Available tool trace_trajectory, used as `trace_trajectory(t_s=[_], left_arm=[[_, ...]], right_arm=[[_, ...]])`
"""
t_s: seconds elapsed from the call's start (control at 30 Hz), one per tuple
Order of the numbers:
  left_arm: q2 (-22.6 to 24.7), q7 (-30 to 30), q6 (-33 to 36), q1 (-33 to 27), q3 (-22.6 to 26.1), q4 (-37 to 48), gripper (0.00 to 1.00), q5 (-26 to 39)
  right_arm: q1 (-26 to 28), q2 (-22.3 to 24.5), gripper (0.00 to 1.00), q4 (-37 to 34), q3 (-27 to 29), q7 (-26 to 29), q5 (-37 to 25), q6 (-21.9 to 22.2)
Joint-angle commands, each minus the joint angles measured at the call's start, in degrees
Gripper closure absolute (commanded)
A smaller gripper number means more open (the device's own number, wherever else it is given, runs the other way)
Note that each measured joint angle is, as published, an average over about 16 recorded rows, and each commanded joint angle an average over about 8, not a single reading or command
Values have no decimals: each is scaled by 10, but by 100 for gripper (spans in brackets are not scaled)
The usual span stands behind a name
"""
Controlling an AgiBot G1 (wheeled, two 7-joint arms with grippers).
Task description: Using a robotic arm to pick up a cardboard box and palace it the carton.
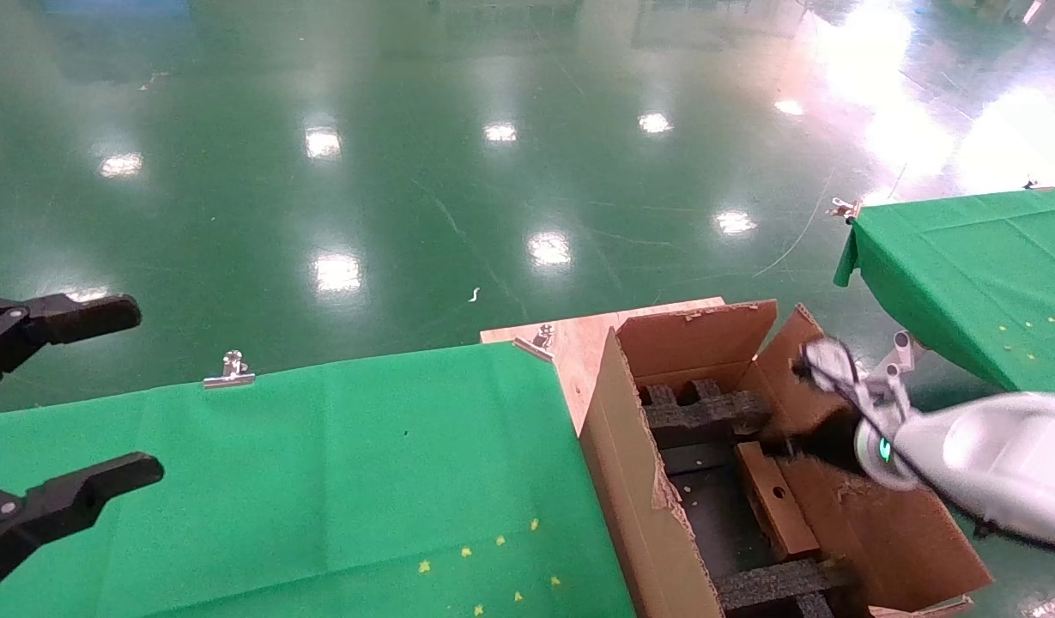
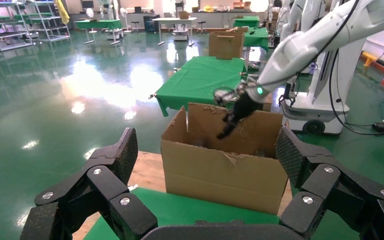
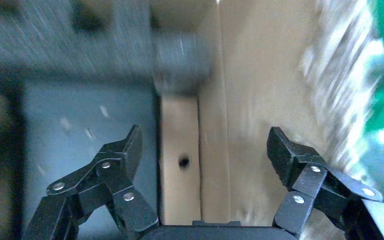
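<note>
Flat, closed brown cardboard box (image 1: 776,500) inside flapped corrugated carton (image 1: 639,481) looks light, stiff; right gripper (image 3: 202,150) fingers spread empty above it, so grip its long edges.

Layout: carton (image 1: 639,481) right of the table (image 1: 321,481)
Cardboard box (image 1: 776,500) inside carton, between foam inserts (image 1: 707,416); second table (image 1: 982,275) farther right.

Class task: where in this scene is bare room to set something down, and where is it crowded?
Bare: green cloth between the left claw and the carton. Crowded: the carton interior, holding foam inserts, the cardboard box and the right claw.
</note>
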Motion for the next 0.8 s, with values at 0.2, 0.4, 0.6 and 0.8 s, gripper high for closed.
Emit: trace_trajectory(t_s=[0.2, 0.4, 0.6, 0.8], left_arm=[[0, 0, 0, 0, 0, 0, 0, 0], [0, 0, 0, 0, 0, 0, 0, 0], [0, 0, 0, 0, 0, 0, 0, 0], [0, 0, 0, 0, 0, 0, 0, 0]], right_arm=[[63, 6, 0, 30, 23, -55, 63, 17], [131, 2, 0, 35, 39, -172, 203, 29], [178, 2, 0, 38, 54, -252, 306, 16], [181, 3, 0, 38, 55, -252, 312, 12]])
